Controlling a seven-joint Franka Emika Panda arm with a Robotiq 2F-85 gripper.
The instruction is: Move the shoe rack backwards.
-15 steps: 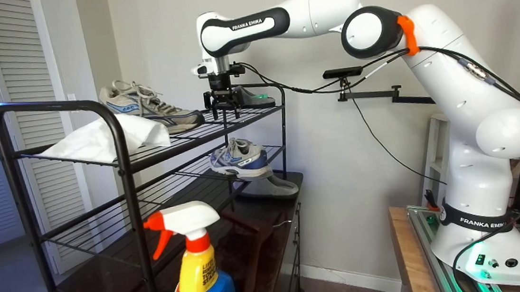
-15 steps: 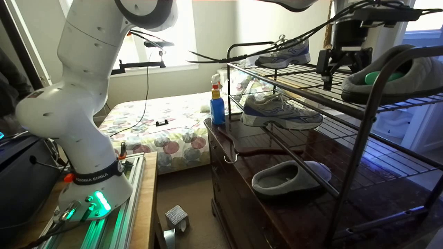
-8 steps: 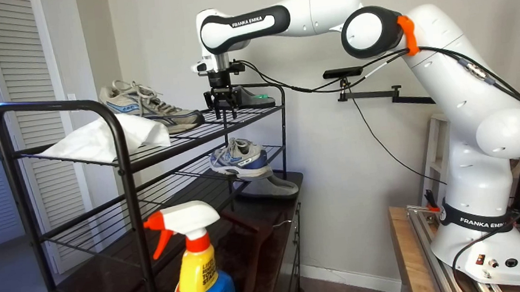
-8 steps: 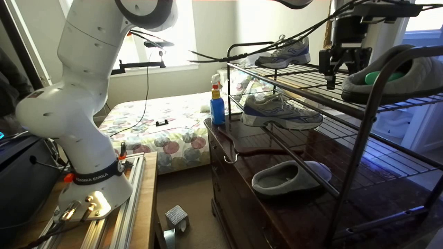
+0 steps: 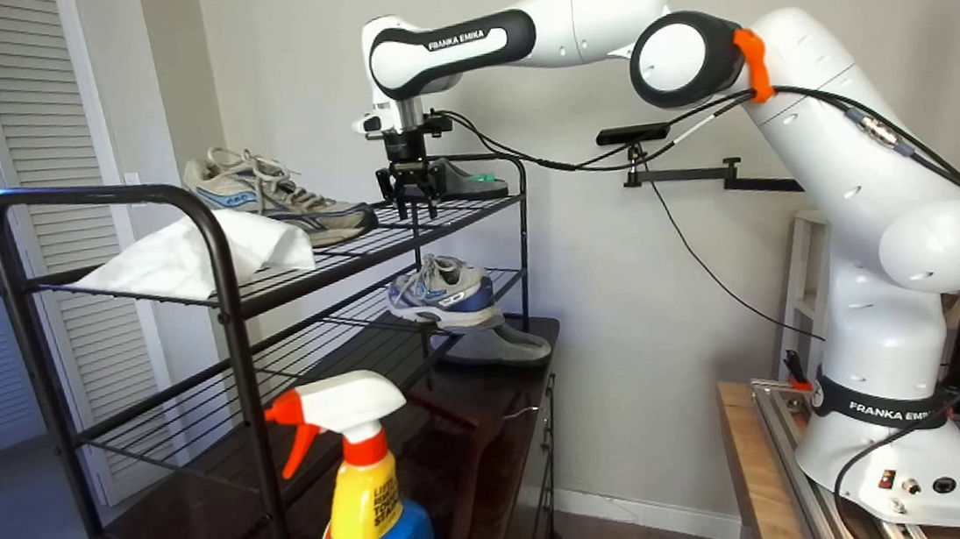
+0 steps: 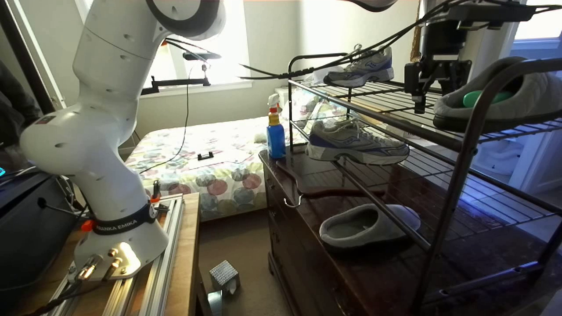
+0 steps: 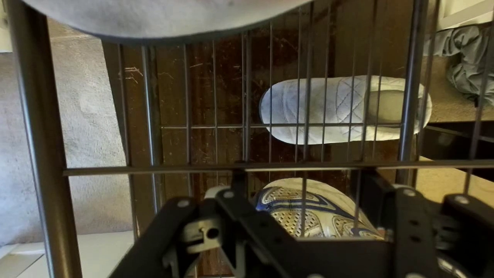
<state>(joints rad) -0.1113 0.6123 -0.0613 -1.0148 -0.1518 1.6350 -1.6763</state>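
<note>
In place over the rack point(image 5: 322, 278) on the desk point(image 6: 303, 250) with tool point(image 7: 302, 179) partly closed, probably gripping its wires; yet to shift it backwards.

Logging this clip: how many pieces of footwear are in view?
4: a laced sneaker and a grey slipper on the top tier of the shoe rack, a second sneaker on its next tier down, and a second slipper on the dresser below. Others could be hidden.
</note>
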